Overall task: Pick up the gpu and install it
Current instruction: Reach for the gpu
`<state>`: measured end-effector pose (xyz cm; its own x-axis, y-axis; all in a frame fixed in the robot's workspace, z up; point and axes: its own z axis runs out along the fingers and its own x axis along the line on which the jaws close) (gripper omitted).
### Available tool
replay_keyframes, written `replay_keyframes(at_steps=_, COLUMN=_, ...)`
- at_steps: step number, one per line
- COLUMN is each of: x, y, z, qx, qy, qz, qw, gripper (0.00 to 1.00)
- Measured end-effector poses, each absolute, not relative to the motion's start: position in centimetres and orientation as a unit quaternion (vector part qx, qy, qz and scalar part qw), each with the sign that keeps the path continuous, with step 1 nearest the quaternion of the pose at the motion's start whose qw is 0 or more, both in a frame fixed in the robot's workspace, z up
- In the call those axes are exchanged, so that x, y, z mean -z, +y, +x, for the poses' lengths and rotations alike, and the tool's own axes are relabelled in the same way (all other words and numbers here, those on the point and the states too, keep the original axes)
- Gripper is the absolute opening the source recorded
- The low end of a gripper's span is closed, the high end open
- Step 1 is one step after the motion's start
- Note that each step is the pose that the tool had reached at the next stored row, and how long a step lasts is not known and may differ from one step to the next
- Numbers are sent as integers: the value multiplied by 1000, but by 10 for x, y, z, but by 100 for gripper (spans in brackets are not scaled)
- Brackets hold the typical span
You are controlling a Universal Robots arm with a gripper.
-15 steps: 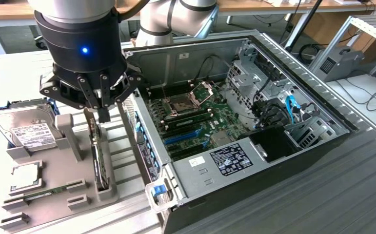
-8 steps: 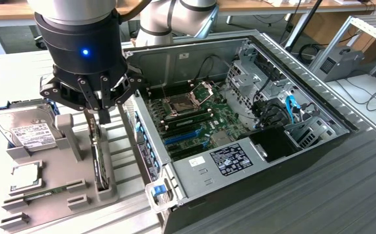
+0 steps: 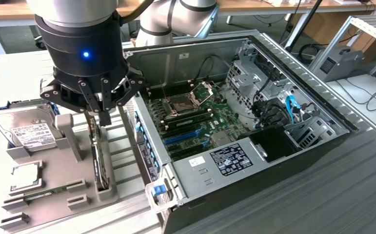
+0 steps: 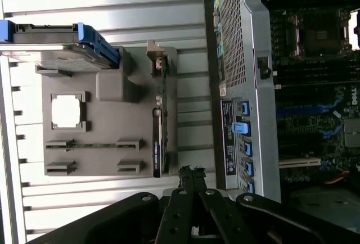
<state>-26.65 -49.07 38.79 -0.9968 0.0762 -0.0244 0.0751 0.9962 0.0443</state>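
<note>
A slatted grey metal worktop (image 3: 344, 195), wooden desks (image 3: 6, 9) behind it, carries an open silver computer case (image 3: 174, 61) and, at its 9 o'clock in the exterior view, a grey plastic holder (image 3: 57, 165). The gpu (image 3: 98, 161), a thin green card, stands edgewise in it. The black-wristed arm (image 3: 84, 48) points down, jaws closed on nothing at the card's 12 o'clock.

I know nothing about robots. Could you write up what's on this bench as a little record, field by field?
gripper: shut, hovering just above the gpu
gpu: standing on edge in a slot of the grey holder, not yet installed
computer case: open, motherboard exposed
hard drive: in a blue frame on the holder
processor chip: lying flat in the holder
memory stick: lying in the holder
</note>
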Motion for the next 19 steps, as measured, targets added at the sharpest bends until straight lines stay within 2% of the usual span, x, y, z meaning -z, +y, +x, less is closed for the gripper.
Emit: replay_keyframes(at_steps=19, x=-387, y=-497, z=-266, qx=-22, qy=999, qz=38, qw=13, gripper=11)
